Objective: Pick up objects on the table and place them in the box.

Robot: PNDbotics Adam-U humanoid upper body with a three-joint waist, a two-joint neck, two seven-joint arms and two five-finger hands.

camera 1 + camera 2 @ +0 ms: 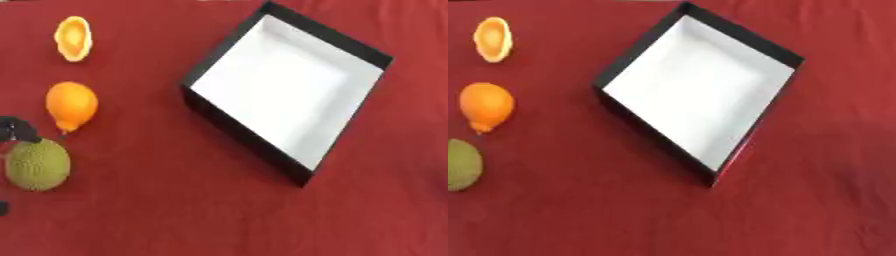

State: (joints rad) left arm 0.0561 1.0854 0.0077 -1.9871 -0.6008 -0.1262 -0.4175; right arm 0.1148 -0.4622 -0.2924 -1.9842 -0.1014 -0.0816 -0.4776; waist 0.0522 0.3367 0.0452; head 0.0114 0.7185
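Observation:
A black box with a white floor (pixel 280 85) lies turned at an angle on the red cloth, with nothing in it. Left of it, three fruits form a column: a yellow-orange cut half (pixel 73 38) farthest away, a whole orange lemon-shaped fruit (pixel 71 105) in the middle, and a bumpy green fruit (pixel 38 165) nearest. My left hand (pixel 16 128) shows only as black fingers at the left edge. One finger is by the green fruit's top, and a dark tip sits below the fruit. Nothing is curled round the fruit. My right hand is out of sight.
The red cloth (pixel 175 215) covers the whole table. A wide stretch of it runs between the fruits and the box's near black wall (pixel 241 132), and more lies to the box's right.

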